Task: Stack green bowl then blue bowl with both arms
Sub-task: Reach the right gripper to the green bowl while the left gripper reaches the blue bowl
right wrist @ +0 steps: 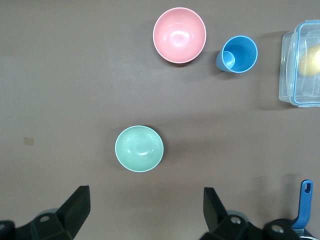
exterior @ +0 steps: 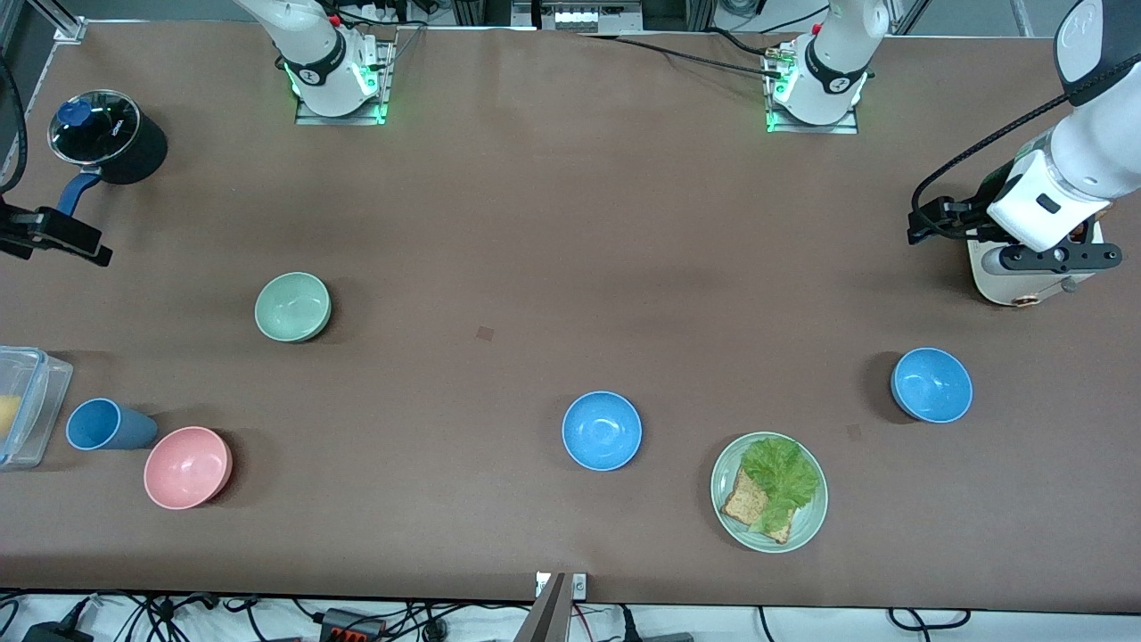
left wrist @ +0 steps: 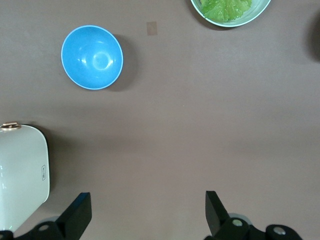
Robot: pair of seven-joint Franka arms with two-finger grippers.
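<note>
Green bowl [exterior: 292, 307]: upright on the table [exterior: 553, 223], toward the right arm's end, apart from everything; empty.
Blue bowls: one [exterior: 602, 431] near the table's middle, nearer the front camera than the green bowl; another [exterior: 931, 384] toward the left arm's end, empty, well clear of the first.
Left gripper [left wrist: 145, 212]: up over the left arm's end of the table, beside a white appliance [exterior: 998, 272]; fingers spread wide, holding nothing.
Right gripper [right wrist: 145, 210]: at the right arm's end, up over bare table near the green bowl; fingers spread wide, holding nothing.
Plate [exterior: 769, 492]: pale green, carrying lettuce and bread, between the two blue bowls and nearer the front camera.
Pink bowl [exterior: 187, 467]: beside a blue cup [exterior: 102, 424] standing upright and a clear container [exterior: 27, 406].
Black pot [exterior: 111, 138]: glass lid, blue handle, at the right arm's end.
</note>
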